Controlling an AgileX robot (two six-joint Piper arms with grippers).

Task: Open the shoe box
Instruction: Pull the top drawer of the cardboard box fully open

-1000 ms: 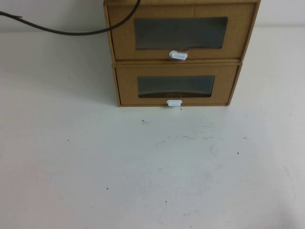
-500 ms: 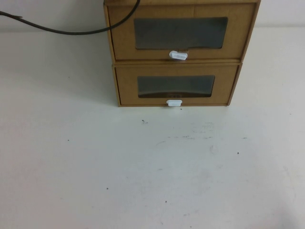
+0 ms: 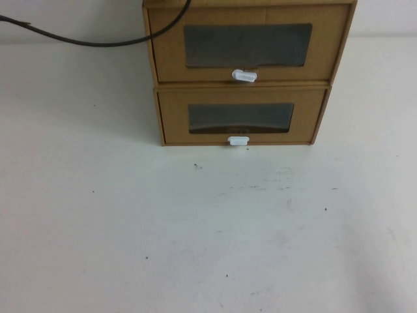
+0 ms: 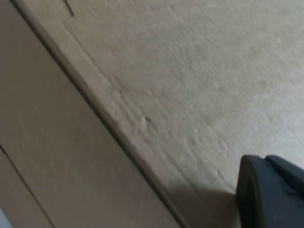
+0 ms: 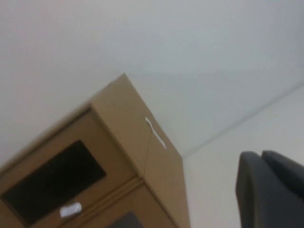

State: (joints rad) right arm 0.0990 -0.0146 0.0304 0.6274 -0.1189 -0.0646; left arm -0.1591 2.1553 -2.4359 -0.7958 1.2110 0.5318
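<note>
Two brown cardboard shoe boxes are stacked at the back of the table. The upper box (image 3: 247,45) and the lower box (image 3: 174,117) both have a dark window and are closed. A white handle (image 3: 243,75) sits on the upper front and another white handle (image 3: 238,140) on the lower one. Neither gripper shows in the high view. My left gripper (image 4: 267,164) is shut and empty, close over a cardboard surface (image 4: 190,71). My right gripper (image 5: 262,159) is shut and empty, off to the side of the stacked boxes (image 5: 137,142).
A black cable (image 3: 98,43) runs from the top of the upper box leftward in front of the wall. A white wall stands behind the boxes.
</note>
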